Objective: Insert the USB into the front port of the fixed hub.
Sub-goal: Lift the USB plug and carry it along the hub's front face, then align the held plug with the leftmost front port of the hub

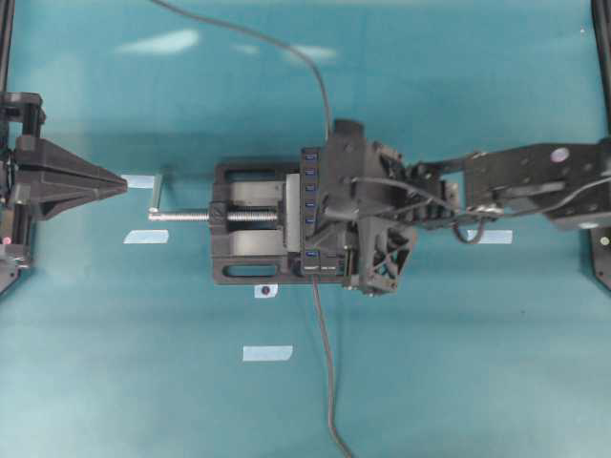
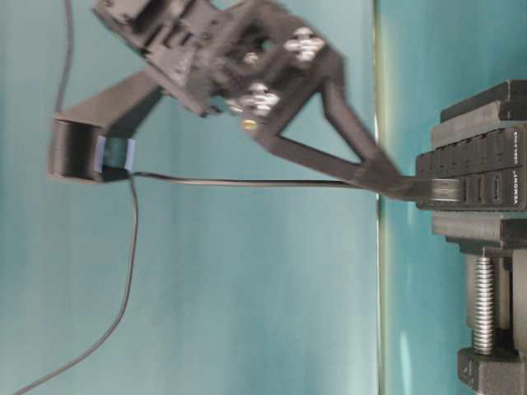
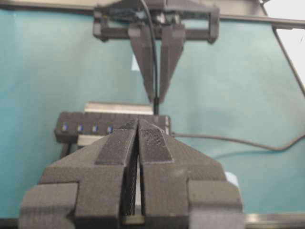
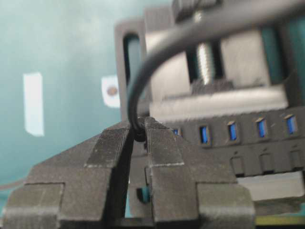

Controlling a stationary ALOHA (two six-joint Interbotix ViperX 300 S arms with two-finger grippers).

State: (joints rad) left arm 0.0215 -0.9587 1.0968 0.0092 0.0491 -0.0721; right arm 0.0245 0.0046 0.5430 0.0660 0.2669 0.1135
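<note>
Overhead exterior view, from left to right: the left end effector sits parked at the worktop's left edge, clenched on nothing, its tips aimed at the silver screw handle of the bench vise and well apart from the work. The vise grips the fixed hub, whose long axis runs top to bottom in this view, the blue ports in a single row along it. Right of that, the right end effector hangs over the hub's near end, the front port's end.

In the right wrist view the fingers pinch the cable just behind the USB, which sits at the hub's leftmost port; whether it is already seated I cannot tell. The plug's axis appears to point along the fingers, straight at the port face. The right arm is plainly the nearer one, so any remaining push is a short advance along that axis.
</note>
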